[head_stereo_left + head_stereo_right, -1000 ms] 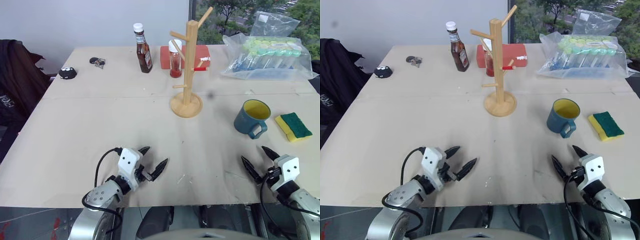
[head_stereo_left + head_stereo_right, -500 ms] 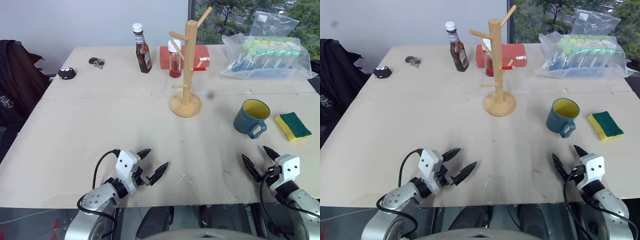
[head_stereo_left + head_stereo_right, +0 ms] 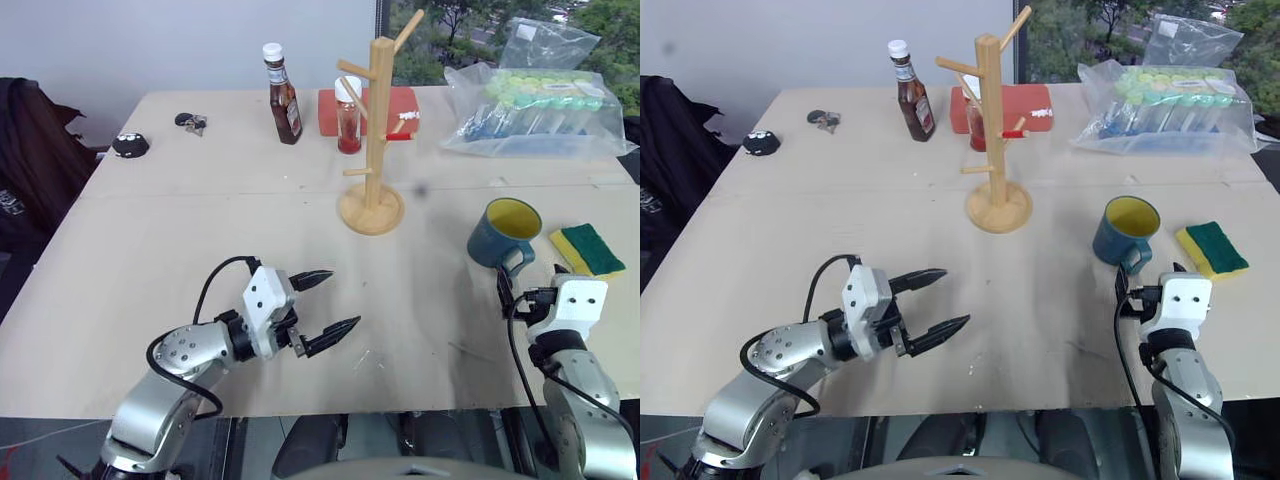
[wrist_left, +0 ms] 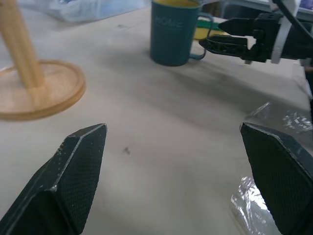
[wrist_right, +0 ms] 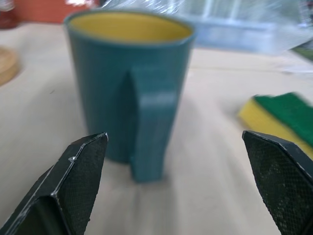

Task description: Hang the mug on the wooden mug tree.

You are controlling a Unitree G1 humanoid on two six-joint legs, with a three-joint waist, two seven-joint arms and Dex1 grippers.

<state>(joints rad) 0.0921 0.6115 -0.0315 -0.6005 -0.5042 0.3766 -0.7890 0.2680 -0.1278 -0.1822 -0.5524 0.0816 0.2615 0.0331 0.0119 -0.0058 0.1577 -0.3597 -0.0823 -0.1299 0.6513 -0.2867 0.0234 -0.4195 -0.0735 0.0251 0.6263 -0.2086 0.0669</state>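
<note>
Table [image 3: 200, 230] fills most of the head view, w/ the wooden mug tree [image 3: 375, 130] standing upright around 12 o'clock of centre, disc base flat on the top, pegs bare. Behind it, toward 11–12, a brown sauce bottle [image 3: 283, 95] and a white-capped jar; at 1–2 o'clock a clear bag of tubes [image 3: 540, 110].

L gripper [image 3: 320, 305] hangs over the table at about 7 o'clock, fingers spread wide, nothing btwn them, pointing across toward the R side.

The mug [image 3: 503, 233] sits upright on the table at 3 o'clock of the tree base, well apart from it, yellow inside showing. Green-yellow sponge [image 3: 587, 250] just beside it, at its 3 o'clock.

R gripper [image 3: 1150, 283] is just short of the mug, at its 6 o'clock, fingers spread as wide as they go, empty. Key relation: the mug lies straight ahead of the R gripper at 12, handle [image 5: 149, 127] turned back toward it, loop running vertical, centred btwn the two fingers in the R wrist view. R arm is clearly nearer; L is well apart. Judgement: next calls for a short push fwd, then a close on the handle or wall.
</note>
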